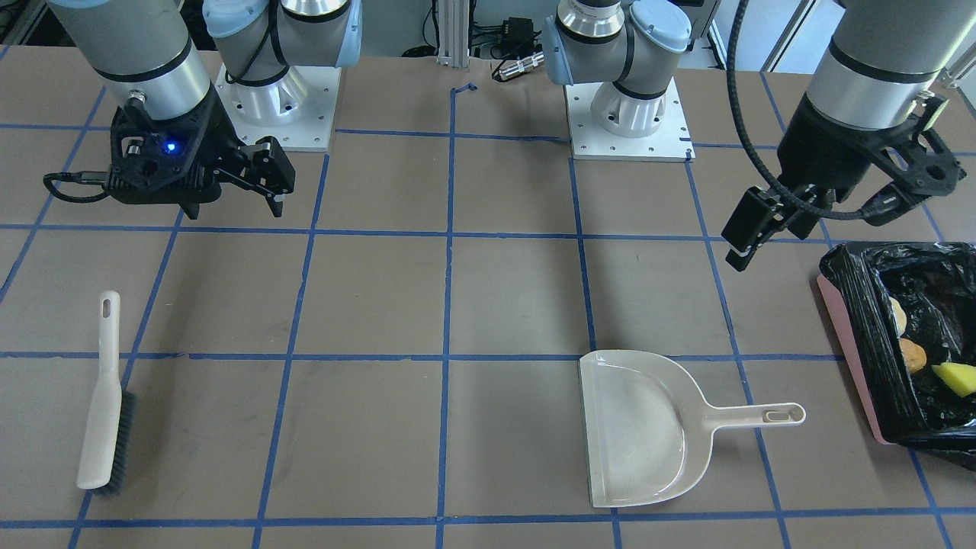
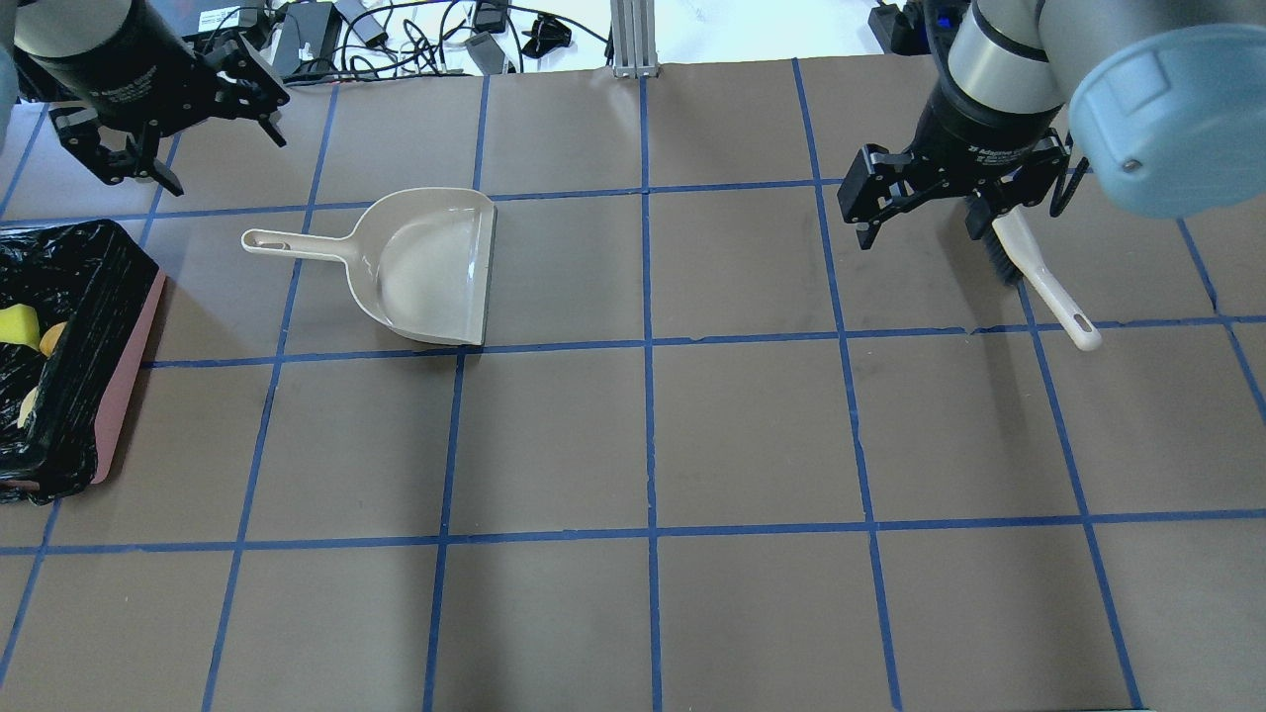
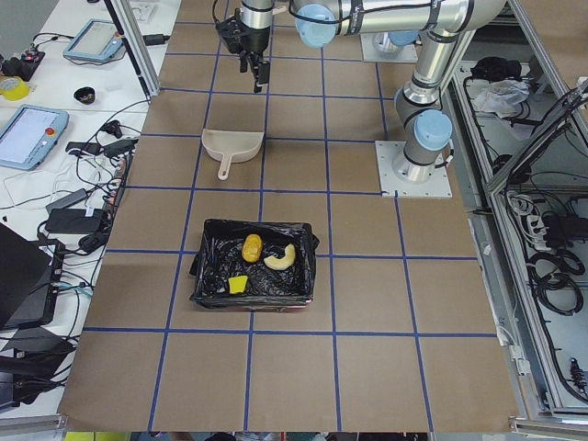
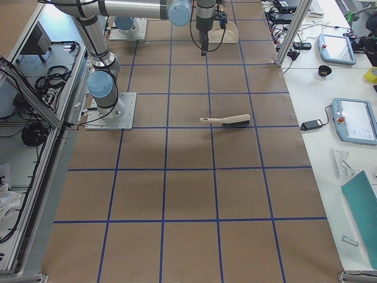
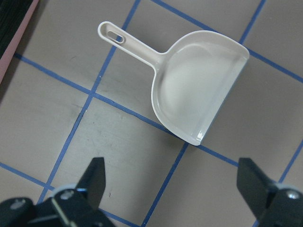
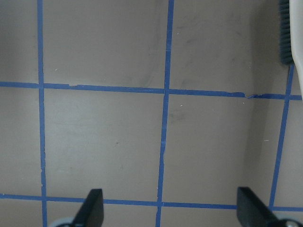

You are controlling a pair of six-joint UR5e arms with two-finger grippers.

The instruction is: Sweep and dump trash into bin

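The pink bin (image 1: 848, 345) lined with a black bag stands on the table on my left side. In it lie the tan croissant piece (image 1: 898, 314), the orange oval lump (image 1: 913, 353) and the yellow wedge (image 1: 957, 377); all three show in the exterior left view, e.g. the lump (image 3: 252, 246). My left gripper (image 2: 223, 158) hangs open and empty above the table near the beige dustpan (image 2: 425, 267). My right gripper (image 2: 925, 232) is open and empty, hovering beside the brush (image 2: 1039, 272).
The empty dustpan (image 1: 648, 431) lies flat, handle pointing toward the bin; it shows in the left wrist view (image 5: 199, 85). The beige brush (image 1: 103, 396) lies on the table on my right side, and its bristles show in the right wrist view (image 6: 284, 28). Blue tape grids the brown table.
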